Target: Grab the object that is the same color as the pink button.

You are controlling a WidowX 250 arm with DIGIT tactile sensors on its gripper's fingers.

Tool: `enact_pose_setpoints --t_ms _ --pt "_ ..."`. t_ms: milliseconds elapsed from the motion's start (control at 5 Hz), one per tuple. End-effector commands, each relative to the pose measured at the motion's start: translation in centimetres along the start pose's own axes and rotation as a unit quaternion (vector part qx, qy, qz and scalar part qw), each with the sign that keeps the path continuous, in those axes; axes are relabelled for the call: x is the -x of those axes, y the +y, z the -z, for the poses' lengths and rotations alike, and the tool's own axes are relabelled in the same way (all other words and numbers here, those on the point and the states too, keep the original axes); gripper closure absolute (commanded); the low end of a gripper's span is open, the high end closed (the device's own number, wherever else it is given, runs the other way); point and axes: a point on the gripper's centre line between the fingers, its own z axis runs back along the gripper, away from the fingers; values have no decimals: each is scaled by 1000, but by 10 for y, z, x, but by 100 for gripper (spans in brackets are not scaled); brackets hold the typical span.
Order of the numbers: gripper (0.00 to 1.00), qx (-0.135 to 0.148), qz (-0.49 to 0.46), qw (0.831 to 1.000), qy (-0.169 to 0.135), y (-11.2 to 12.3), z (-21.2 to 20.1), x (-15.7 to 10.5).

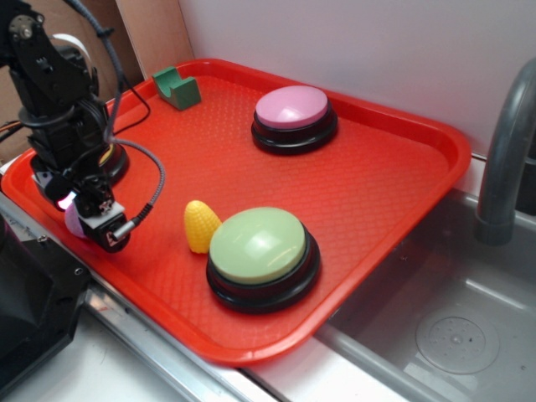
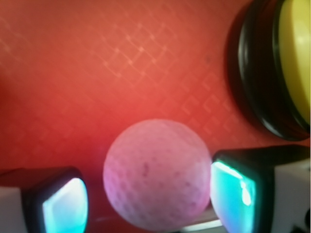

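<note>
The small pink dimpled ball lies on the red tray between my two fingers. My gripper is down around it and open: the right pad is at the ball's side, and the left pad stands a little apart from it. In the exterior view my gripper is low at the tray's front left, and only a sliver of the ball shows beside it. The pink button sits at the far side of the tray.
A yellow-topped button stands close beside the gripper, mostly hidden behind the arm in the exterior view. A green-topped button, a yellow corn toy and a small green block are on the tray. A sink and faucet are at the right.
</note>
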Motion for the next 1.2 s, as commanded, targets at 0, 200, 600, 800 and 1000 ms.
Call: enact_pose_setpoints --t_ms 0,200,600,800,1000 --pt "100 -4 -15 1000 1 6 -5 -3" --pt "100 5 -8 1000 7 6 -31 -10" --pt "100 21 -9 999 -40 16 -118 -40" --pt "100 3 -29 998 -53 15 -131 -71" --pt "100 6 -20 998 -66 19 -134 -94"
